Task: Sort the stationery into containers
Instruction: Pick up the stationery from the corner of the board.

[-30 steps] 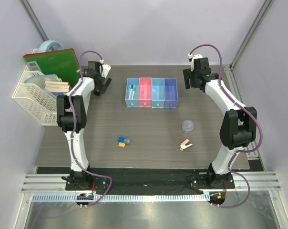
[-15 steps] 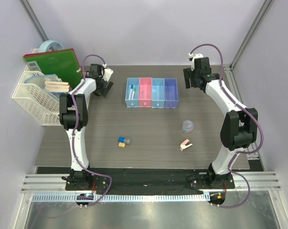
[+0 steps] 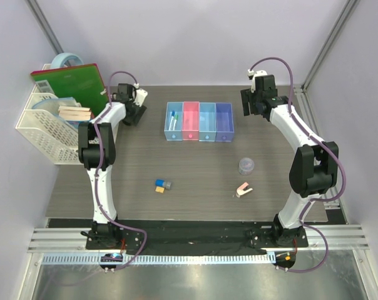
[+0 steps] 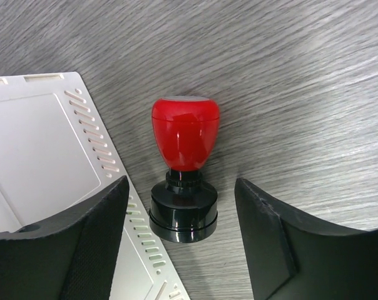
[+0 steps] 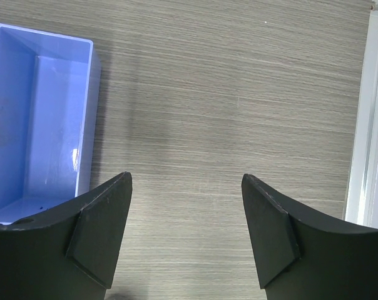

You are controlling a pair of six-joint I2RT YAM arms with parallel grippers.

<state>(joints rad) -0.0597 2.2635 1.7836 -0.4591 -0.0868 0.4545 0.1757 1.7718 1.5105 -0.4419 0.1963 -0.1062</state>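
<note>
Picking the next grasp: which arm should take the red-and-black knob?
Left. The left gripper straddles the red-and-black knob, jaws open with gaps on both sides. The right gripper hangs open over bare table beside the purple-blue bin.

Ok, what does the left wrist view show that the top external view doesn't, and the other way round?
Only the left wrist: the red-and-black knob between the left gripper's open fingers, untouched, beside a white slotted panel. Only the top external: the row of four bins with pens in the leftmost, the grey round tub, the pink-white clip, the blocks and the mesh basket. Both: the left gripper and the wood-grain table.
</note>
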